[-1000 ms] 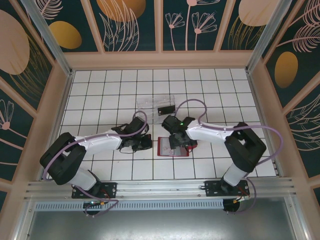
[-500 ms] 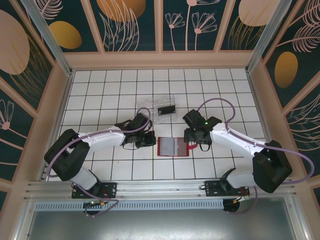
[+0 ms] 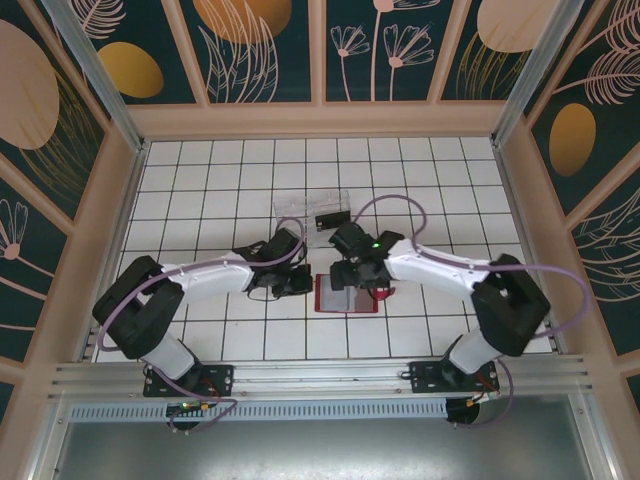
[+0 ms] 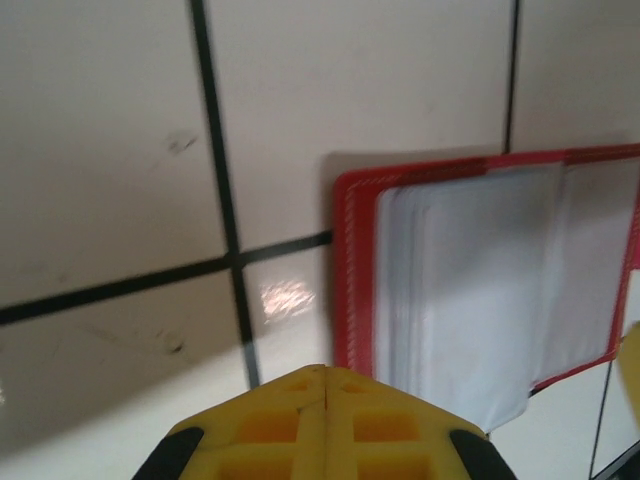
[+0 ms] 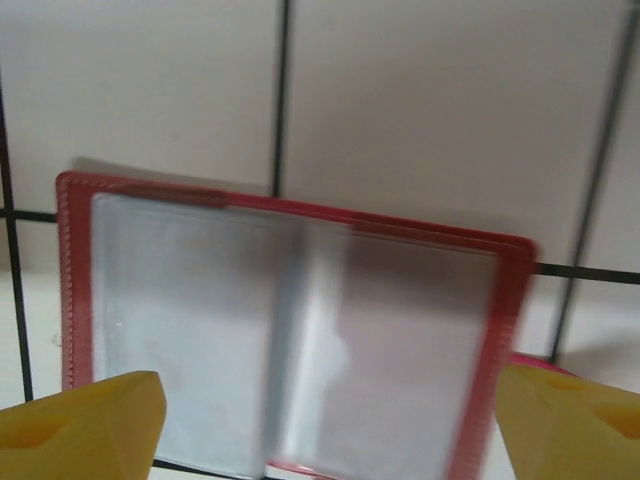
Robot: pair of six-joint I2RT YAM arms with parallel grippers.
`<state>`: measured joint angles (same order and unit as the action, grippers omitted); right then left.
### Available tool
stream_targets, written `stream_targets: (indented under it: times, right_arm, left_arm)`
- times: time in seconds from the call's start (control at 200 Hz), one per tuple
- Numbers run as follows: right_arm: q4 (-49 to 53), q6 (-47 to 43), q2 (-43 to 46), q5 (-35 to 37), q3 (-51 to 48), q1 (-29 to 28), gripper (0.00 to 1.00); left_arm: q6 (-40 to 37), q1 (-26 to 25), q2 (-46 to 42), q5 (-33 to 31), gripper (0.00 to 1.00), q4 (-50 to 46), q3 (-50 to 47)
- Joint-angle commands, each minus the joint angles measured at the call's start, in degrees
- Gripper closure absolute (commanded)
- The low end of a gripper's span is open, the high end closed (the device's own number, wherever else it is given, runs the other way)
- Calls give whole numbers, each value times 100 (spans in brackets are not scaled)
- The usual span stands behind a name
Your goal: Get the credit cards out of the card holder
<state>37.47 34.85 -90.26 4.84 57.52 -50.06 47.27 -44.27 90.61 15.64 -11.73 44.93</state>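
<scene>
As the top view shows, the open card holder lies near the middle, and the right gripper has swung back over it from the right. One credit card rests in the far clear tray.

Left wrist view: the left gripper, jaws pressed together, sits just left of the holder.

Right wrist view: the jaws stand wide over grey sleeves, probably seeking a remaining card to pinch.

Clear tray (on white tiles)
</scene>
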Motion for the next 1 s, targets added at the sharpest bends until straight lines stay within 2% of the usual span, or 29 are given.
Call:
stream_targets:
  times: [0.0,0.3,0.555,0.996]
  right_arm:
    - [106,-22,-451,321,357,-183,11]
    - [130,-84,-987,378,631,-291,9]
    - [131,-79,-1064,315,809,-381,9]
    - [162,-75,-1154,447,546,-384,9]
  left_arm:
    - [143,25,-205,-39,100,78,-263]
    - [91,37,-360,-105,100,80,-415]
    - [59,39,-353,-89,100,82,-403]
    - [57,44,-335,-105,100,47,-380]
